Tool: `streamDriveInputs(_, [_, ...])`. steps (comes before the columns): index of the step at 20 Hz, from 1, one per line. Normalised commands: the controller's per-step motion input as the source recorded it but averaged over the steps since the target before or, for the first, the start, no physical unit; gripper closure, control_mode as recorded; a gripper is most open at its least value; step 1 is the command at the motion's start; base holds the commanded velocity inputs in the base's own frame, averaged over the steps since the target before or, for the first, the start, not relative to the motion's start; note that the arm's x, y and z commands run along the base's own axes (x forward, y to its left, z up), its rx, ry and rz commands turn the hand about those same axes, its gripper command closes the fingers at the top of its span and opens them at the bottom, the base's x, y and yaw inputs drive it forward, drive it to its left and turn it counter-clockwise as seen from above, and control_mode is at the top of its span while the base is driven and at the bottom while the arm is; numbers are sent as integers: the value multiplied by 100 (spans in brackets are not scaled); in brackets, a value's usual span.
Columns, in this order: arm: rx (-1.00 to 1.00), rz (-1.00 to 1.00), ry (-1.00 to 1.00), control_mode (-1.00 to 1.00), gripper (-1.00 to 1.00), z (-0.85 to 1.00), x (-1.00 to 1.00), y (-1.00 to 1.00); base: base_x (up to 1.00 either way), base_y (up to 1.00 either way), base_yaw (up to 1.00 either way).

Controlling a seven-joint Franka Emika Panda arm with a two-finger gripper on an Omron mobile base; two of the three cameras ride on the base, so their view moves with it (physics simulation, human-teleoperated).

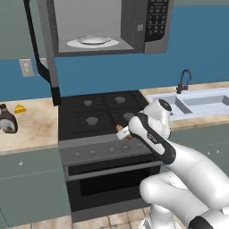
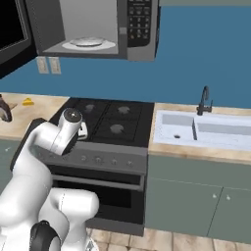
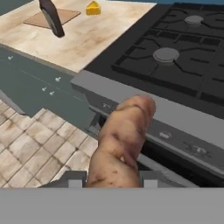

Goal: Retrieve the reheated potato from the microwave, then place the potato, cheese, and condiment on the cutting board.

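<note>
My gripper (image 3: 114, 179) pinches the potato (image 3: 122, 140) above the stove's front edge (image 1: 107, 145). The microwave (image 1: 100, 27) hangs open overhead, holding a white plate (image 1: 93, 41). On the counter's left end (image 1: 36, 125), the condiment bottle (image 1: 7, 120) and cheese (image 1: 19, 108) sit near the cutting board (image 3: 52, 17).

Both base views are looking forward and down from behind the arm, sharing the stove (image 1: 96, 112) at frame centre and the microwave (image 1: 107, 27) along the top. The hand view is looking closely along the gripper (image 3: 113, 177), with the counter (image 3: 83, 35) in its upper left.
</note>
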Motion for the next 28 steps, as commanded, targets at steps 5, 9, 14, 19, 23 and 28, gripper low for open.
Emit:
streamDriveInputs(5, [0,0,0,100,100,0,0,0,-57,23,0])
streamDriveInputs(9, [0,0,0,100,100,0,0,0,-38,65,0])
streamDriveInputs(14, [0,0,0,100,100,0,0,0,-34,63,-2])
streamDriveInputs(19, [0,0,0,100,100,0,0,0,-27,66,-4])
streamDriveInputs(23, [0,0,0,100,100,0,0,0,-15,70,-9])
streamDriveInputs(28, [0,0,0,100,100,0,0,0,-3,78,-13])
